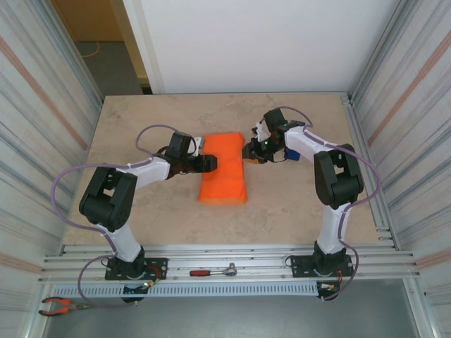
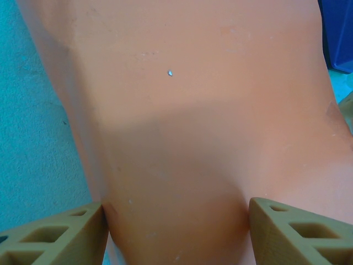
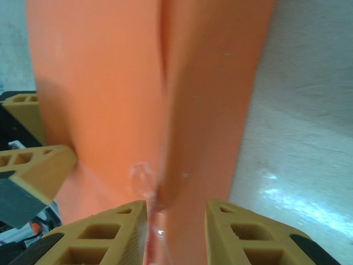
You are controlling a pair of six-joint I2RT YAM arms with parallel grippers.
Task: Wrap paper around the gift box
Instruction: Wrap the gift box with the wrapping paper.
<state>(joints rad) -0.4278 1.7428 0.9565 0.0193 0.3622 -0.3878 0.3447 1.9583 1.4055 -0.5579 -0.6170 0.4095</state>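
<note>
Looks like the seam-closing step of the wrap is what's in hand here. In the middle of the beige worktop (image 1: pixel 141 120) the orange paper (image 1: pixel 224 189) is already folded over into a long bundle. The gift box (image 1: pixel 224 156) is reckoned to be inside it, since nothing but orange skin can be made out. The left end effector (image 1: pixel 209 163) is set against the bundle's left side. Its fingers (image 2: pixel 71 232) are spread well apart and pressed onto the paper, which reads as a hold-down rather than a pinch, though that can't be told for sure. The right end effector (image 1: pixel 249 152) is placed at the bundle's right side. Its fingers (image 3: pixel 237 232) are parted a little, with the raised fold edge running down into the gap and not visibly squeezed. A blue tape dispenser (image 2: pixel 337 33) can be spotted just past the bundle on the right. A small glossy patch (image 3: pixel 140 176) sits right on the fold line, probably tape, but it's too blurry to be sure. For the next move, the right fingers would need to be lifted clear without the fold being dragged up, with the left side kept pinned. After that the open ends would have to be tucked and stuck down, and more tape would likely be needed.
</note>
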